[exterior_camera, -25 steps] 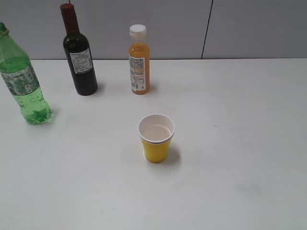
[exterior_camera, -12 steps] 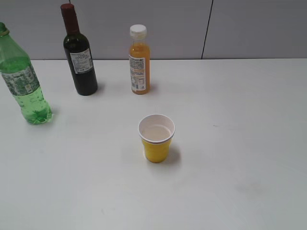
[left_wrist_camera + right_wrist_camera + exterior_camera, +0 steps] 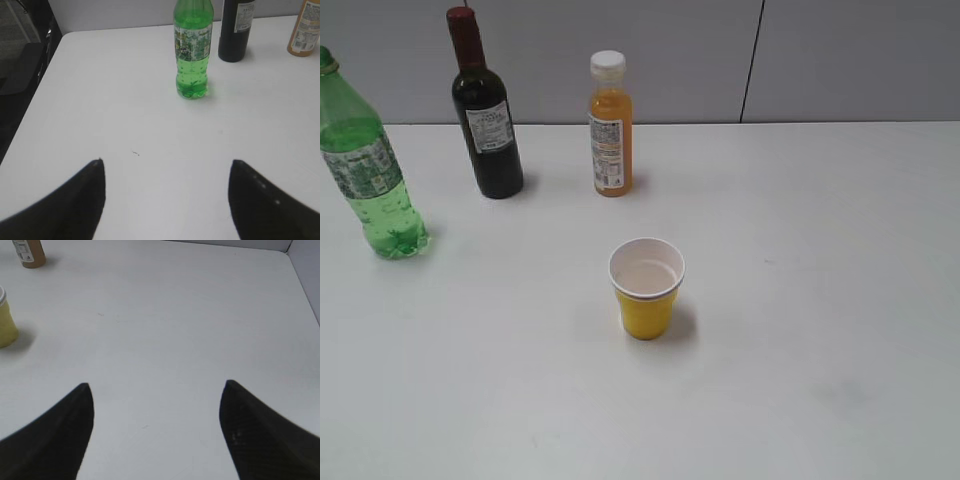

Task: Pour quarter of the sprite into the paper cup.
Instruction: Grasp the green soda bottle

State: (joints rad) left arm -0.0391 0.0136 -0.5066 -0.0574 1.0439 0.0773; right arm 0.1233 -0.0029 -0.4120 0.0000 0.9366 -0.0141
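Three bottles face you in the exterior view: the sprite upright at the table's far left, a dark wine bottle, an orange juice bottle. The paper cup stands mid-table, apart from all. Your left wrist view shows the left gripper spread wide, sprite ahead. Your right wrist view shows the right gripper spread too, cup at left edge.

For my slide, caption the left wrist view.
Open left gripper faces the upright sprite across bare white table.
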